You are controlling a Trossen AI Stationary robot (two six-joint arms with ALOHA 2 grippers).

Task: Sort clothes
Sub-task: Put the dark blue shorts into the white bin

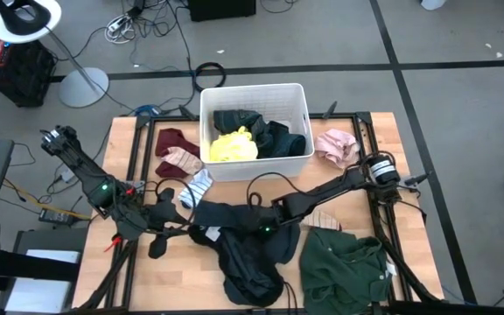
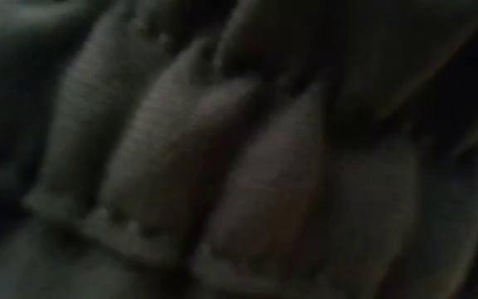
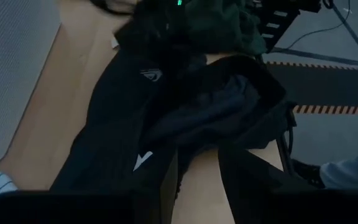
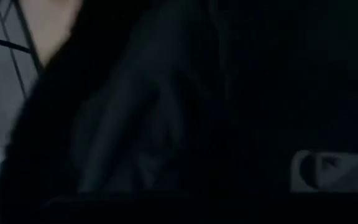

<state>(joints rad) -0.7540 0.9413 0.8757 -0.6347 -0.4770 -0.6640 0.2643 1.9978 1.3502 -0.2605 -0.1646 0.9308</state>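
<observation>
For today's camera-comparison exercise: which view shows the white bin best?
The high view: the white bin shows whole, its rim complete, with a yellow shirt and dark clothes inside. The left wrist view catches only a strip of its ribbed wall. The low and right wrist views show little but dark fabric.

Only the right gripper sits low at the table's front, hemmed in by cloth. The left gripper (image 1: 175,220) has its fingers spread, a black top (image 1: 248,258) directly ahead and bare wood (image 1: 116,149) open behind it. The right gripper (image 1: 234,226) presses into that same garment, with a dark green top (image 1: 344,267) beside it and the white bin (image 1: 254,129) walling off the far side.
</observation>
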